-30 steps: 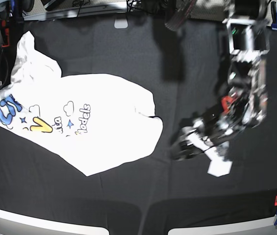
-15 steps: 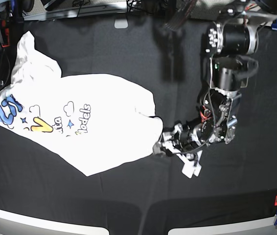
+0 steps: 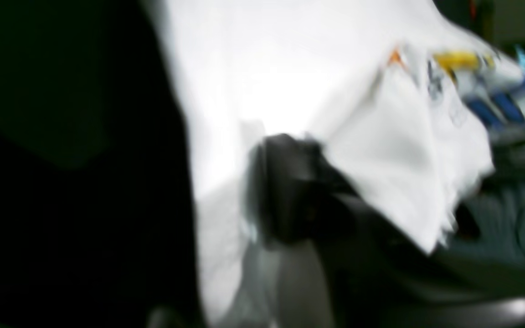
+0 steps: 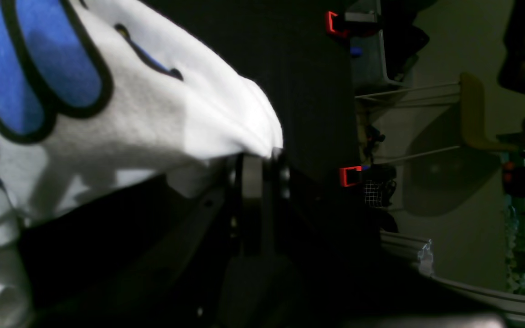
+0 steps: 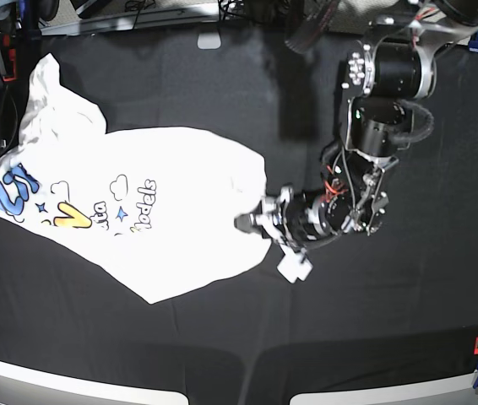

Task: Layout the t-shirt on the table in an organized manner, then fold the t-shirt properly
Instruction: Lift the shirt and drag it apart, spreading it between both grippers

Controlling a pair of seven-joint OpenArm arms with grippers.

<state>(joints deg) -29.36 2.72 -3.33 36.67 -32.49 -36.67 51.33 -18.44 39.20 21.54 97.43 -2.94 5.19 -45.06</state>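
Shirt [image 5: 163, 211]: lying rumpled, print up, across the left half of the table [image 5: 222, 84]. Pinching its printed end with the right gripper [image 4: 258, 157] clamped tight on the cloth. Risking a skewed, bunched spread from uneven pulling, or a slipped edge. Reaching in low, elbow bent, with the left gripper [image 5: 268, 232] at the right edge, its jaws partly open and closing, its hold too blurred to tell.

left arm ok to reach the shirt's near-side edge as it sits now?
Probably yes. The left gripper is already at the t-shirt edge nearest it, and nothing lies on the black table in between. The blurred wrist view doesn't show whether the jaws hold cloth.
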